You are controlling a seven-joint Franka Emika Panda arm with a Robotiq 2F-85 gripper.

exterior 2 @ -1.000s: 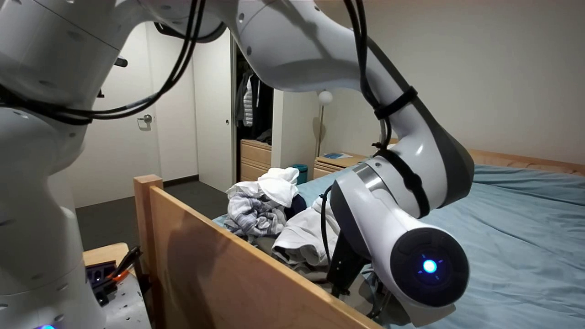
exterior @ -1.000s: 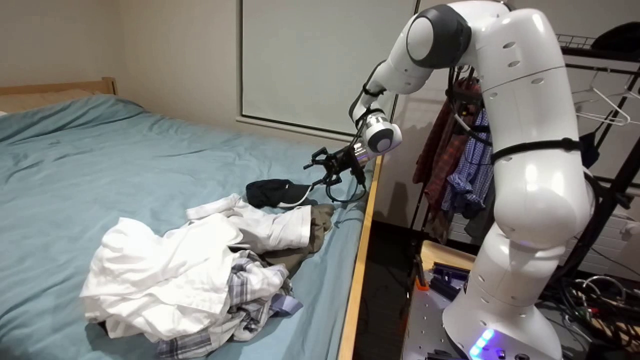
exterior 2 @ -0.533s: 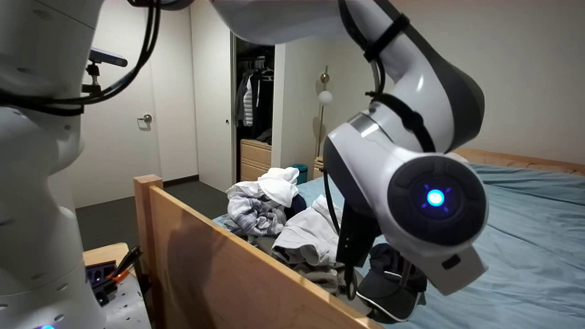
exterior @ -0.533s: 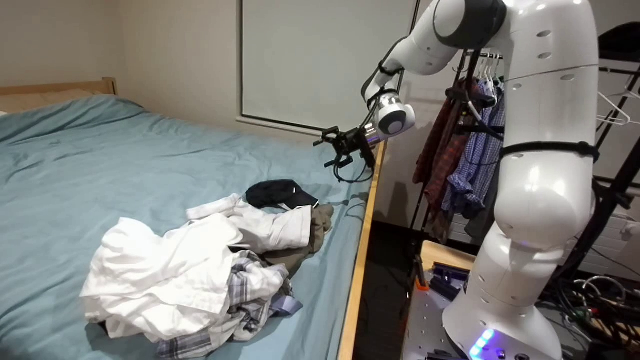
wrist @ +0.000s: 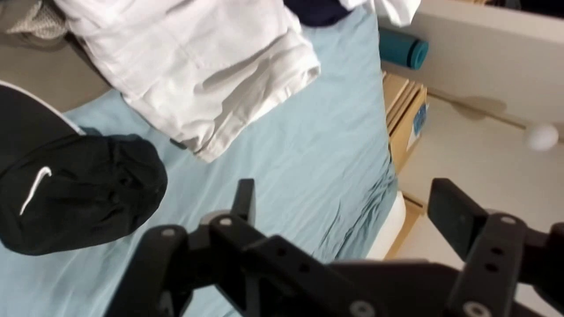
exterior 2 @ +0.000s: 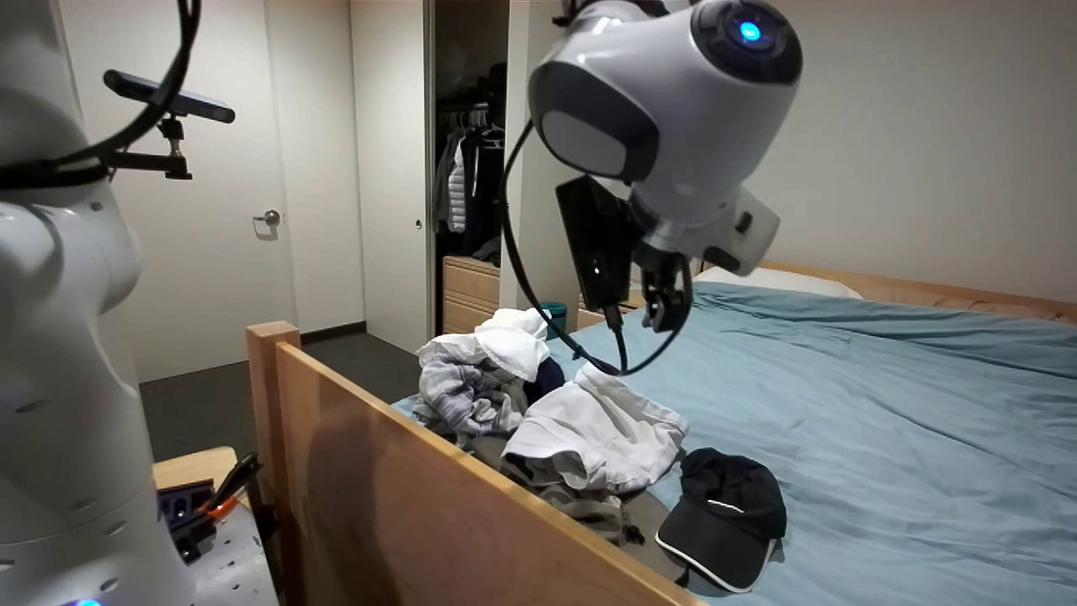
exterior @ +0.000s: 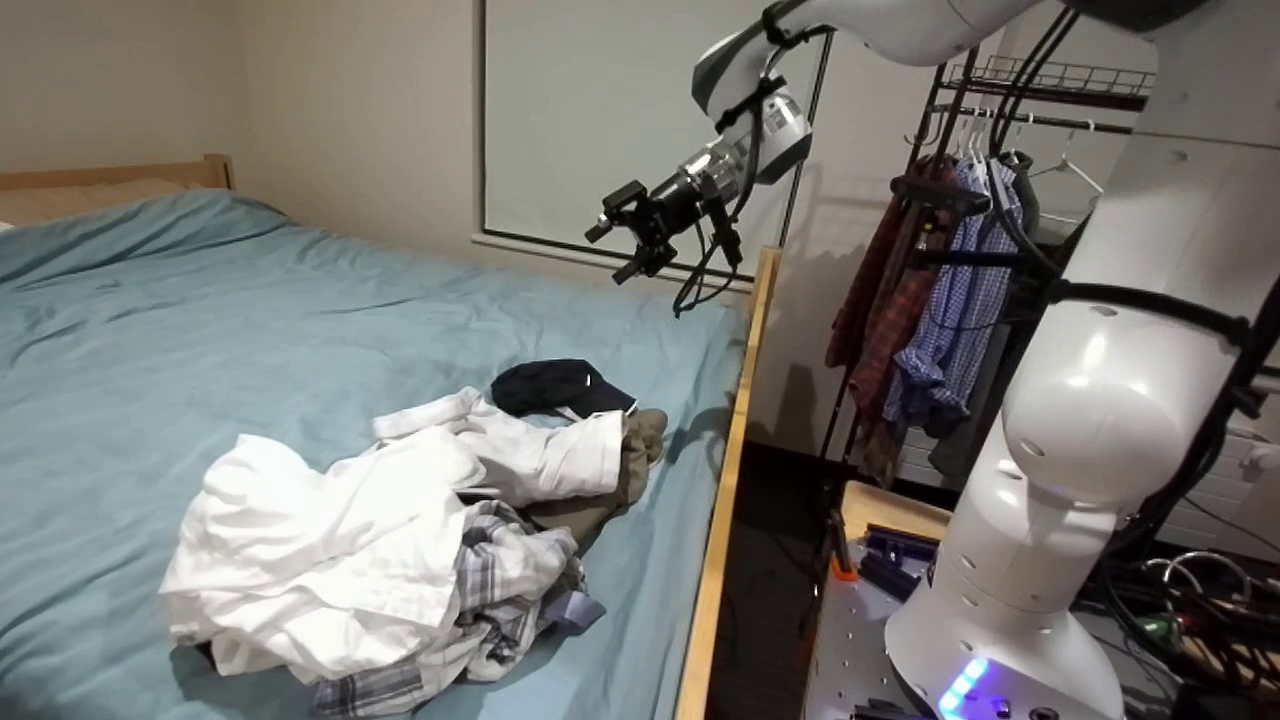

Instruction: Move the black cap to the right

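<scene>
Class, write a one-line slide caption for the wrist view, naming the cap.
Open, empty pincer above a blue sheet; black cap at frame left, white garment toward the top.

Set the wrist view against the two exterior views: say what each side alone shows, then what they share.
Only the wrist view: a blue-and-white item and a round white globe, both right of center.
Only the exterior views: the robot's white arm and the wooden footboard in both, plus hanging checked shirts and a door, each in an exterior view.
Shared: the black cap, a pale garment near it, the blue bed cover and the open pincer.
</scene>
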